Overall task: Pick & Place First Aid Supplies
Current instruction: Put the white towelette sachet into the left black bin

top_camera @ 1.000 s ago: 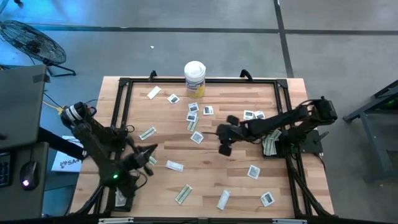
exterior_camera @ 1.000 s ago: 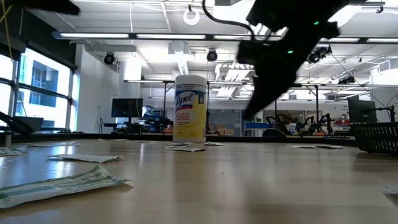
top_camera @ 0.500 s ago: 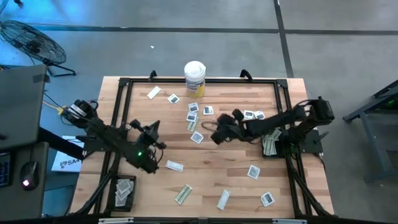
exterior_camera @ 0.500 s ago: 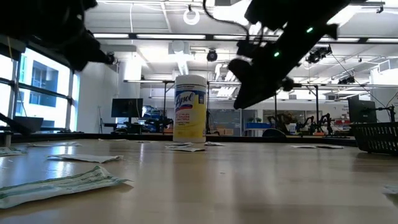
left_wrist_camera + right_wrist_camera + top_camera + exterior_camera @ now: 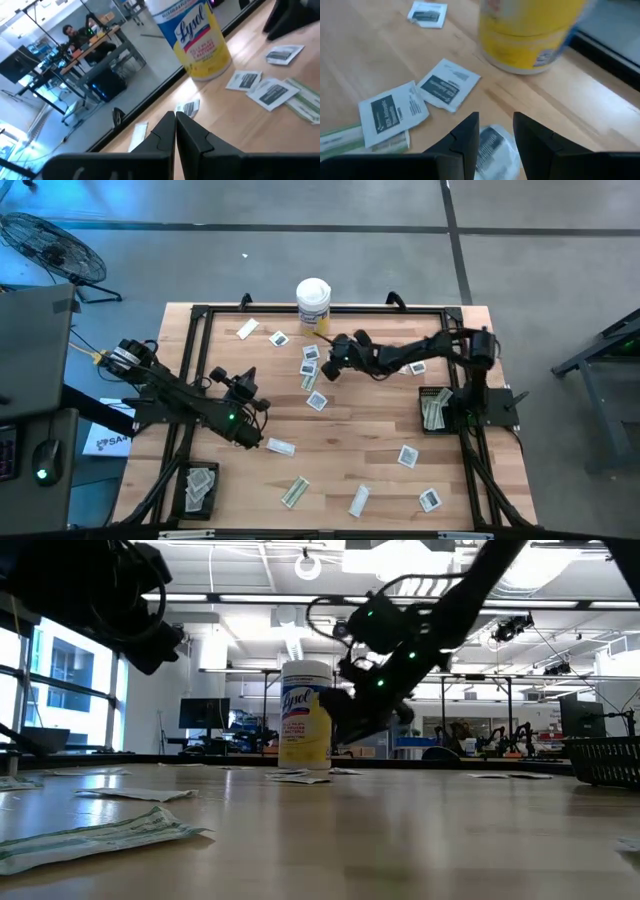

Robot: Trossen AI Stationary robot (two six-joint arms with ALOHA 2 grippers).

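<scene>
1. Packets lie scattered across the tabletop (image 5: 380, 430); we see a black bin (image 5: 198, 485) at its front-left corner with a sachet inside.
2. We see the left gripper (image 5: 249, 388) over the left half, its fingers (image 5: 165, 134) pressed together and empty.
3. We read "Lysol" on the white and yellow canister (image 5: 313, 305) at the far edge.
4. We find the right gripper (image 5: 330, 361) near the canister, fingers (image 5: 470, 132) apart, above a cluster of square sachets (image 5: 311, 360).
5. We see another black bin (image 5: 434, 409) with pale-green wrappers at the right edge.
</scene>
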